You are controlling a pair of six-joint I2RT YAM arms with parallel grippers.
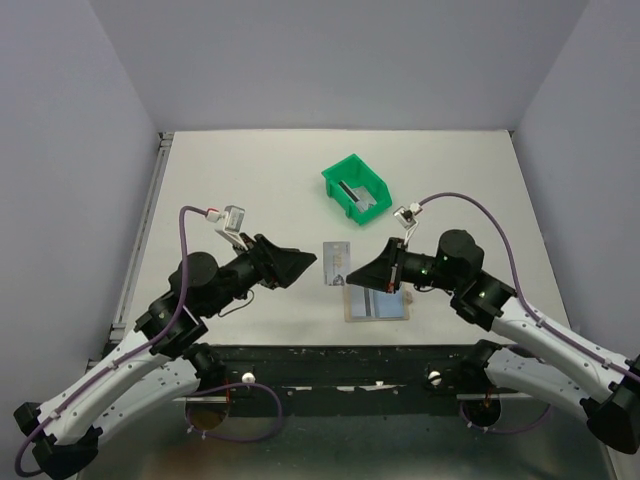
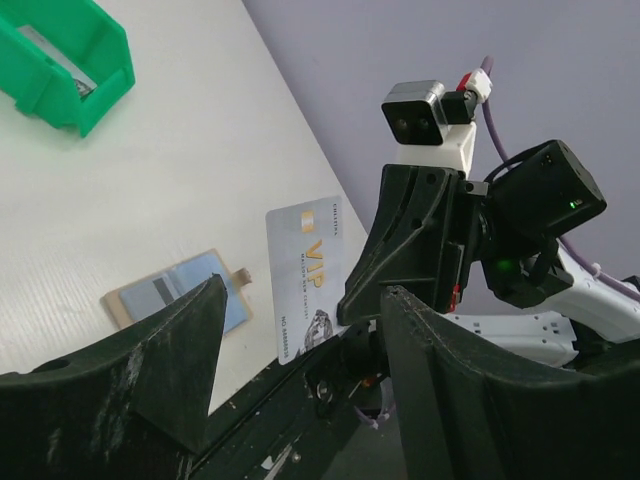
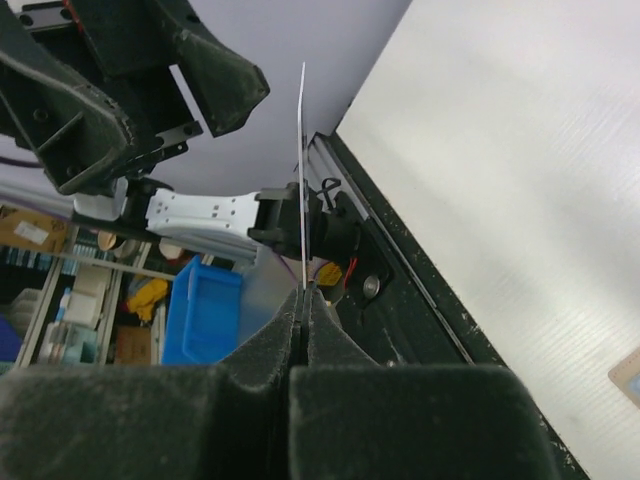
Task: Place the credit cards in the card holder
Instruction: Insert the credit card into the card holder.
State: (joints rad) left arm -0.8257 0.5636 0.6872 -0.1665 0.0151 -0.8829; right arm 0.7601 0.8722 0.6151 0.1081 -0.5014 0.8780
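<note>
My right gripper (image 3: 305,295) is shut on the edge of a silver-grey credit card (image 3: 303,170) and holds it upright above the table. That card (image 1: 338,262) hangs between the two arms; in the left wrist view its printed face (image 2: 305,275) shows. My left gripper (image 1: 305,265) stands open just left of the card, its jaws wide apart with nothing between them. The card holder (image 1: 378,305) lies open on the table under the right gripper (image 1: 350,277), pale blue side up, with a dark-striped card lying in it. Another credit card (image 1: 362,195) lies in the bin.
A green plastic bin (image 1: 357,185) stands behind the grippers near the table's middle. The table's black front edge (image 1: 380,352) runs just below the card holder. Grey walls close in the left, right and back sides.
</note>
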